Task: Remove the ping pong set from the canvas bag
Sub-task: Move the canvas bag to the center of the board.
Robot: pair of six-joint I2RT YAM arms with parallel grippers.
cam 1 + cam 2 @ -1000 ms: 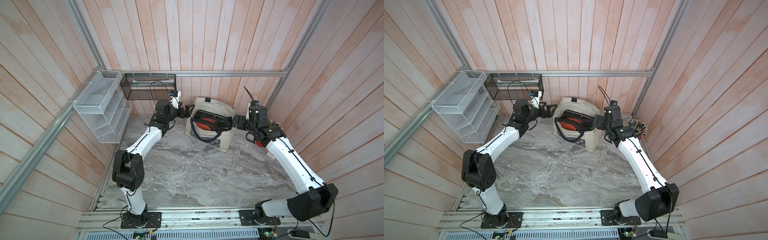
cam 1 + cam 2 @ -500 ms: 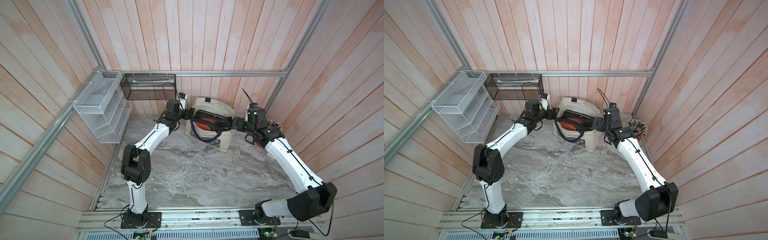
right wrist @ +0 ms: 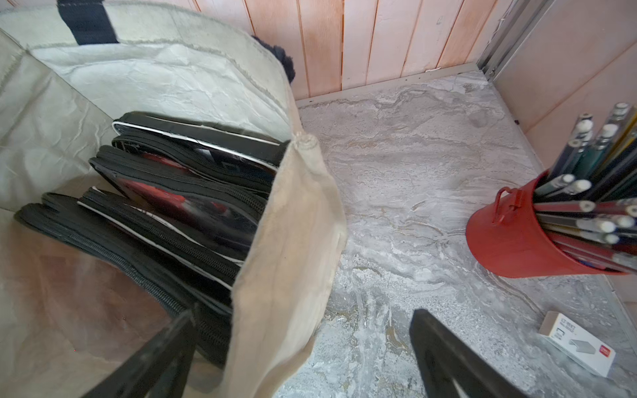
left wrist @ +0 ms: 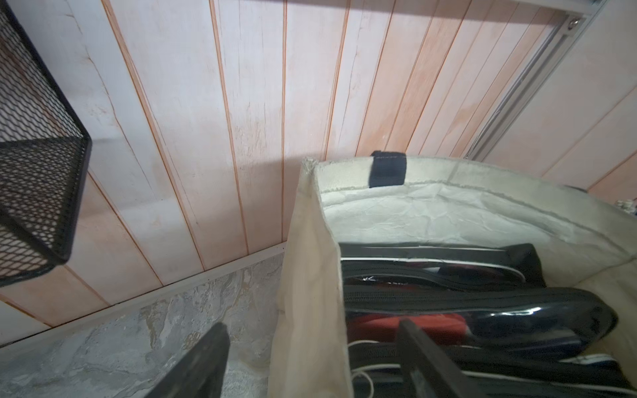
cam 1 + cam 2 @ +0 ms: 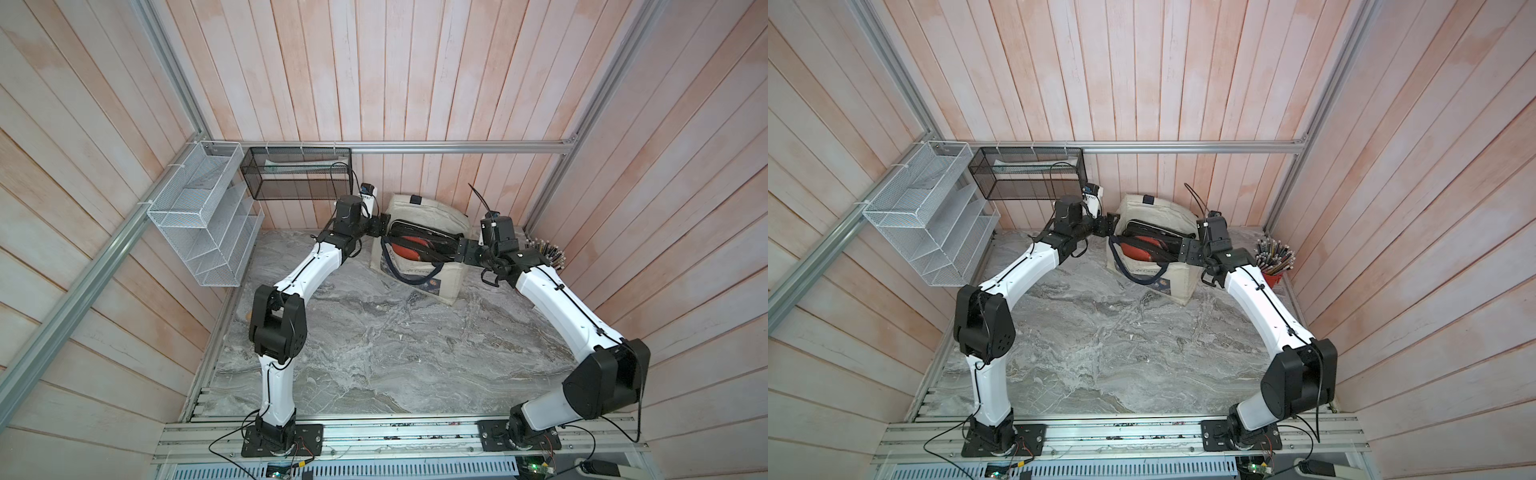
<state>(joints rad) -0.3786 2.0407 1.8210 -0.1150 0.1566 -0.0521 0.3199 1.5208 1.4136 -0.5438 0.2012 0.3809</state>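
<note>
**Item 1, left gripper** point(image 4: 312, 325): we record the jaws parted, astride the 9 o'clock end wall of the canvas bag point(image 4: 310, 275). One finger is outside over the table and one is inside above the ping pong set point(image 4: 482, 310). Neither visibly presses the cloth, and nothing is grasped.

**Item 2, right gripper** point(image 3: 302, 313): jaws spread wide astride the 3 o'clock end wall, one finger inside and one outside. Nothing is grasped.

**Item 3, ping pong set:** inside the bag. It shows as black zippered cases on edge, with red behind glossy panels. We cannot count the cases, because the walls hide their lower parts.

**Item 4, canvas bag:** upright at 12 o'clock on the marble table point(image 5: 395, 353), near the back wall, mouth open. A navy strap point(image 4: 387, 170) is sewn at the far rim. The dark print point(image 5: 432, 284) on the front is too small to read.

**Item 5, arms:** the left reaches in from 7 o'clock and the right from 5 o'clock. Both are bent at the elbow, with the wrists at rim height.

**Item 6, red pencil cup** point(image 3: 510, 237): at 2 o'clock, with a small white box point(image 3: 575, 348) near it.
</note>
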